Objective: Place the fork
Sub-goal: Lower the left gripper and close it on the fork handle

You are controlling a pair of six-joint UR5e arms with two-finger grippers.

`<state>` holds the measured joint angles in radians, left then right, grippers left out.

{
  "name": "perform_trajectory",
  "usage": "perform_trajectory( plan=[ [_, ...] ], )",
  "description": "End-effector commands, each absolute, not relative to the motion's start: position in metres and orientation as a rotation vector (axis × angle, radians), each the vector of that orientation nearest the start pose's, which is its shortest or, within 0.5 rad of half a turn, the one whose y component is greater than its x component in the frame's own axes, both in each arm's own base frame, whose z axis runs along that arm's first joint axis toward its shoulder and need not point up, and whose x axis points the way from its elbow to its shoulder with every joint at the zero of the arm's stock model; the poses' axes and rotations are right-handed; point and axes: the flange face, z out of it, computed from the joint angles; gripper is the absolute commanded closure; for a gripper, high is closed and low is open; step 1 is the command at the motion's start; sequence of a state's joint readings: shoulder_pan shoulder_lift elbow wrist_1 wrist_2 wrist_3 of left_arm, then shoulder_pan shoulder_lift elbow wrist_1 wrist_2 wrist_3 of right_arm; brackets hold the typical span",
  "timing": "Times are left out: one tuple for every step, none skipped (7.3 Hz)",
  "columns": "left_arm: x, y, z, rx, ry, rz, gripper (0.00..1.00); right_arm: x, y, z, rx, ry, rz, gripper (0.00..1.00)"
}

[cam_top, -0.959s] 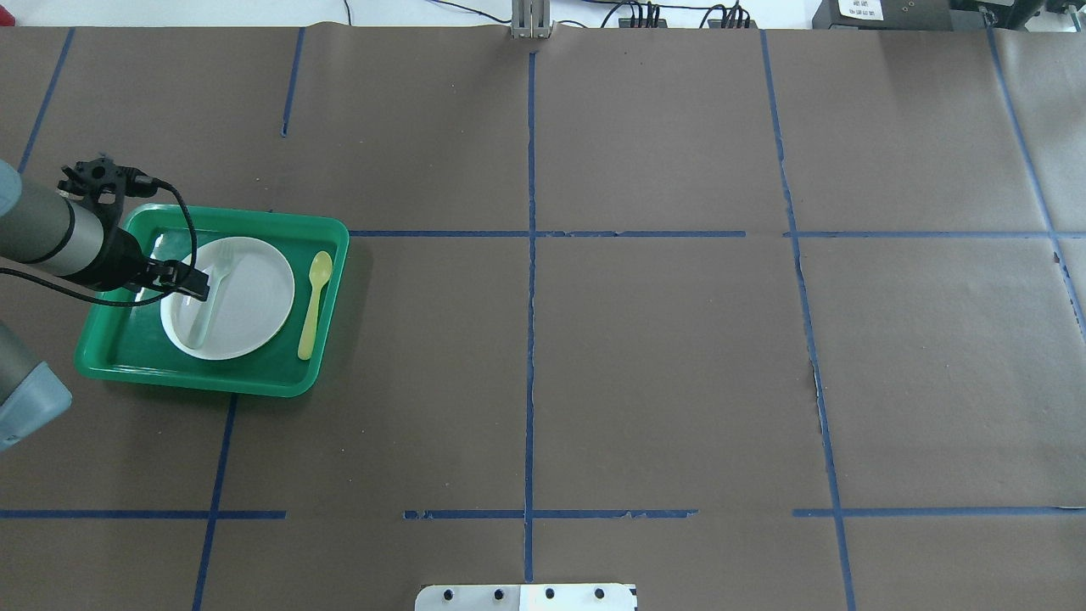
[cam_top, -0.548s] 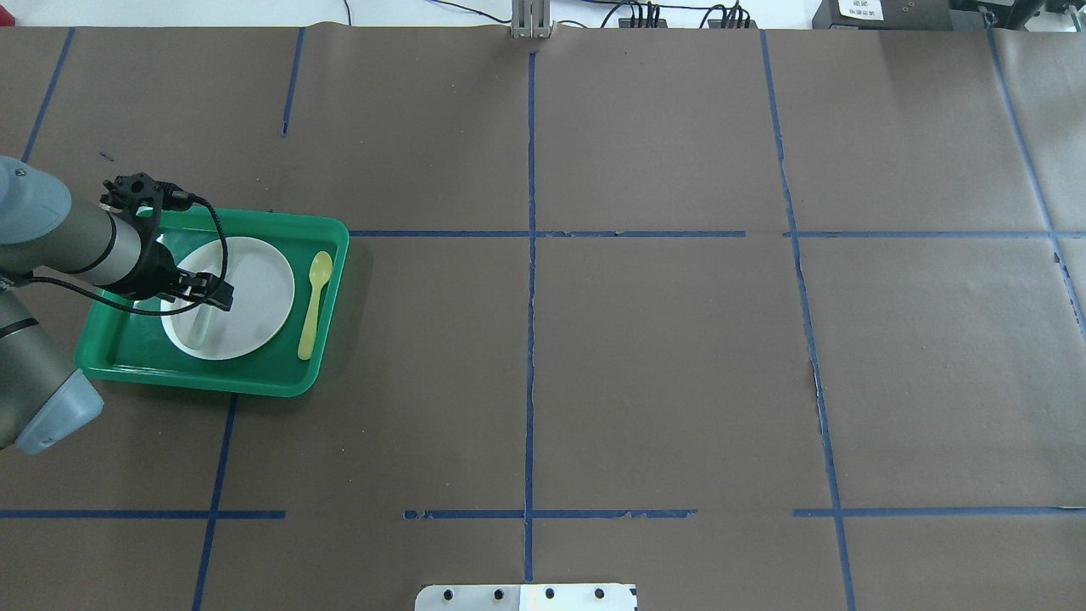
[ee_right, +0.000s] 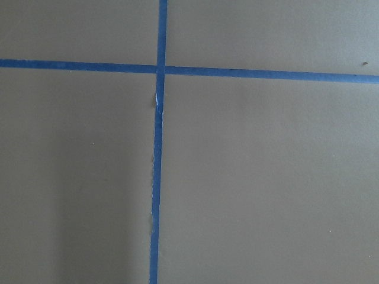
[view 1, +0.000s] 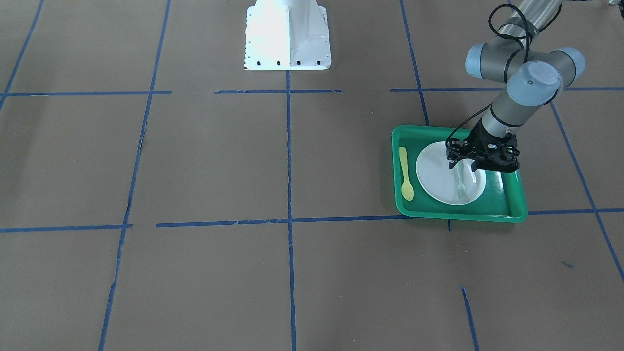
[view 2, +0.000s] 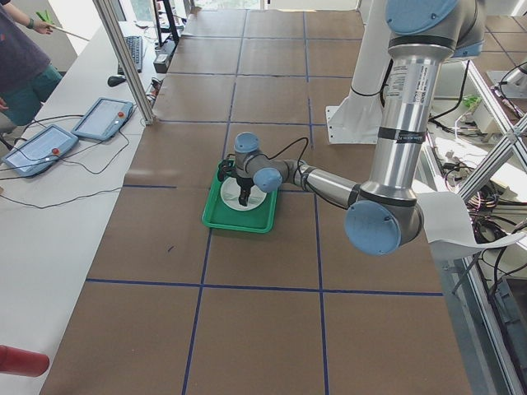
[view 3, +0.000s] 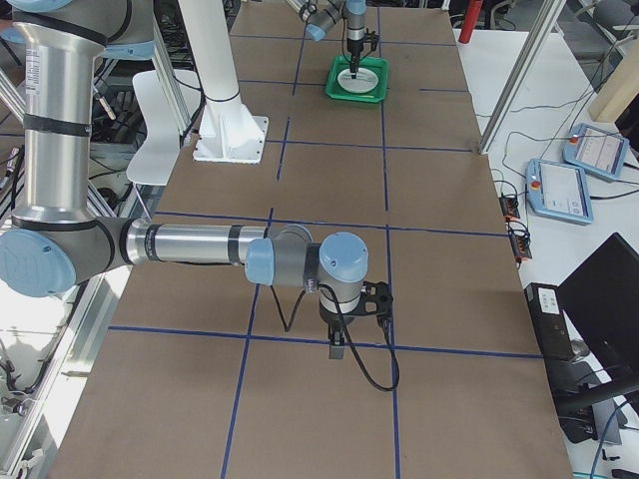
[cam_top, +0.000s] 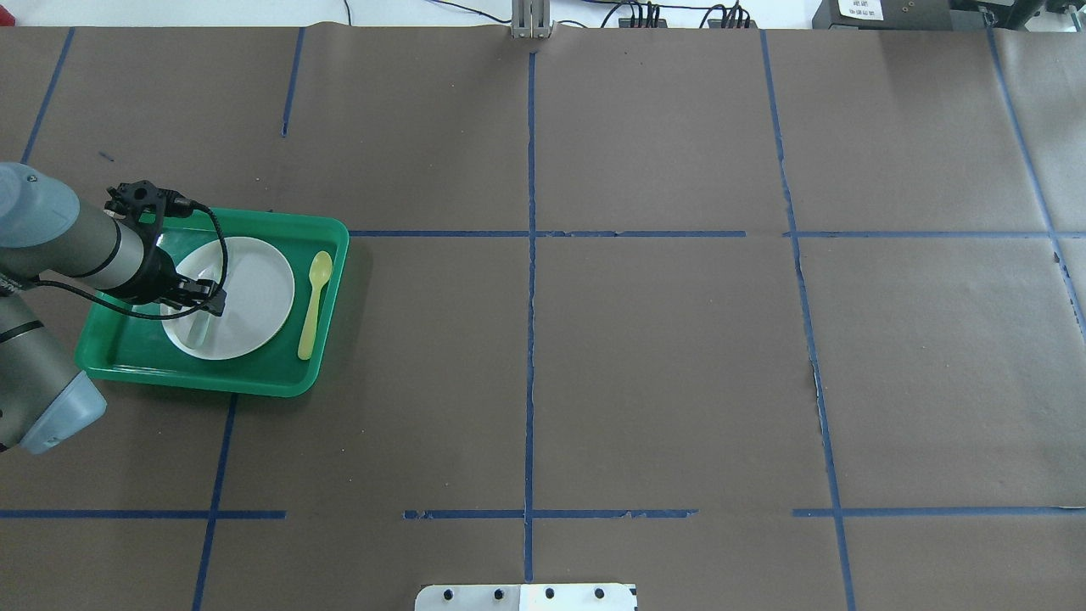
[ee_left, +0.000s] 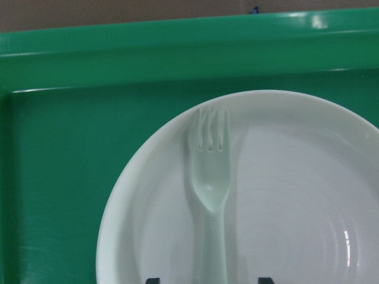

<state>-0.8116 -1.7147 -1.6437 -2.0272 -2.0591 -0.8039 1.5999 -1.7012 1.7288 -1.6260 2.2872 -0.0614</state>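
Note:
The pale whitish fork (ee_left: pixel 210 183) lies flat on the white plate (ee_left: pixel 296 195) inside the green tray (ee_left: pixel 59 148). Its tines point toward the tray's far rim. My left gripper (cam_top: pixel 212 301) is low over the plate, open, with one fingertip on each side of the fork's handle and apart from it. In the front-facing view the gripper (view 1: pixel 465 165) stands over the handle and the fork (view 1: pixel 461 187) shows beyond it. My right gripper (view 3: pixel 339 347) shows only in the exterior right view, far from the tray; I cannot tell whether it is open or shut.
A yellow-green spoon (cam_top: pixel 314 301) lies in the tray (cam_top: pixel 127 356) beside the plate (cam_top: pixel 254 288), on the side toward the table's middle. Brown paper with blue tape lines covers the table. The robot's white base (view 1: pixel 287 34) stands at the table's near edge.
My left gripper has moved down over the fork's handle and now covers its middle. The fork, plate and spoon have not moved.

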Motion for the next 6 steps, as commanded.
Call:
perform_trajectory(
  plan=[
    [0.3346,-0.4776,0.5053,0.133,0.801,0.123,0.41,0.0805,-0.4322,0.6509,0.006,-0.717,-0.021,0.00],
    [0.3347,-0.4775,0.5054,0.131,0.801,0.123,0.57,0.0805,-0.4322,0.6509,0.006,-0.717,-0.021,0.00],
    [0.3348,-0.4772,0.5053,0.128,0.803,0.124,0.63,0.0805,-0.4322,0.6509,0.006,-0.717,-0.021,0.00],
    [0.3349,-0.4773,0.5061,0.127,0.802,0.122,0.63,0.0805,-0.4322,0.6509,0.005,-0.717,-0.019,0.00],
    [0.3355,-0.4767,0.5053,0.127,0.804,0.123,0.62,0.0805,-0.4322,0.6509,0.006,-0.717,-0.021,0.00],
    [0.3355,-0.4767,0.5053,0.127,0.804,0.123,0.62,0.0805,-0.4322,0.6509,0.006,-0.717,-0.021,0.00]
  ],
)
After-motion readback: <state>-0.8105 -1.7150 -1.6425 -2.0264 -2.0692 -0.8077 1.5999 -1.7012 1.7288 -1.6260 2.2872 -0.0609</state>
